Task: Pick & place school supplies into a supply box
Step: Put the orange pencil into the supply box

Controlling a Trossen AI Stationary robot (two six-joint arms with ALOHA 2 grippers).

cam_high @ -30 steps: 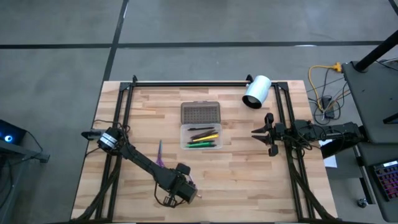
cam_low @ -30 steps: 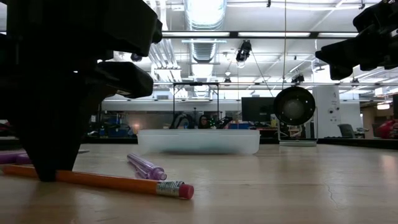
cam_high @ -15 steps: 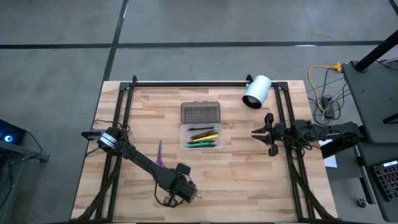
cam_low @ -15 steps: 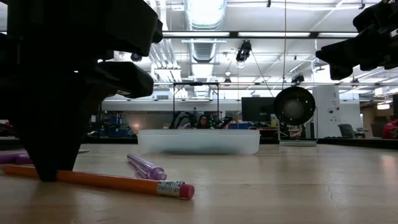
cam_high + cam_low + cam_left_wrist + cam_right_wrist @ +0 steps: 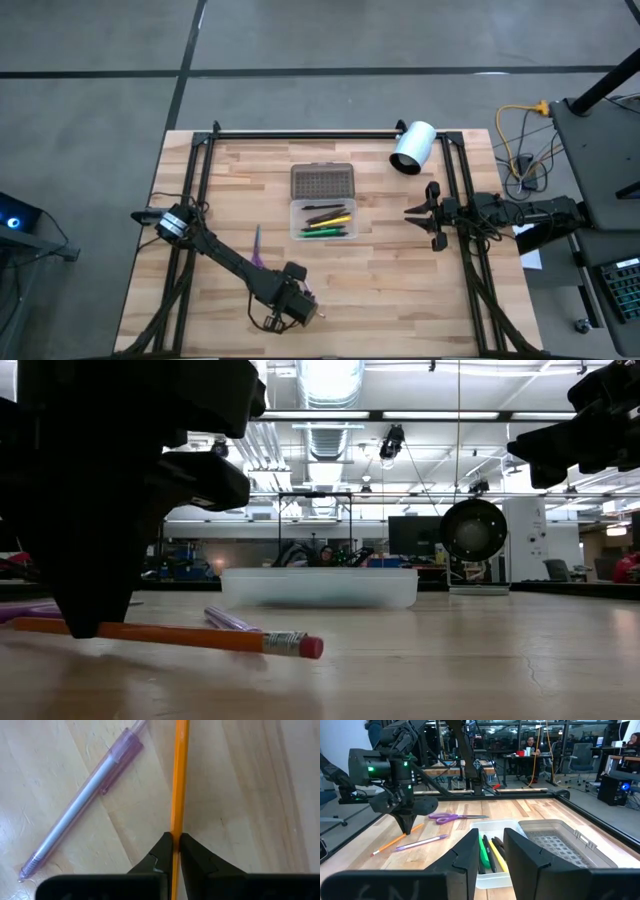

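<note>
High view: the left arm stretches diagonally across the wooden table (image 5: 400, 290), its left gripper (image 5: 293, 308) down near the front edge, though the overhead angle hides what it holds. The right arm lies along the table's right side, the right gripper (image 5: 425, 215) hanging off to the right of the supply box (image 5: 323, 218). The clear box sits mid-table, its dotted lid (image 5: 322, 182) folded back, with green, yellow and dark pens inside. A white cylinder (image 5: 412, 148) lies at the far right corner.

Low view: the dark bulk of the left gripper (image 5: 85, 622) fills the near left, clamped on an orange pencil (image 5: 180, 637) whose pink eraser end hangs clear of the tabletop. A purple pen (image 5: 232, 620) lies just behind, partly masked by the pencil.

Left wrist view: both fingertips (image 5: 164, 851) pinch the orange pencil (image 5: 179, 780) tight, the purple pen (image 5: 82, 805) lying just beside it on the wood.

Right wrist view: the right gripper (image 5: 491, 845) has its fingers spread apart and empty, facing the box (image 5: 492, 851). Only here do the purple-handled scissors (image 5: 454, 817) show clearly, lying beyond the box.
</note>
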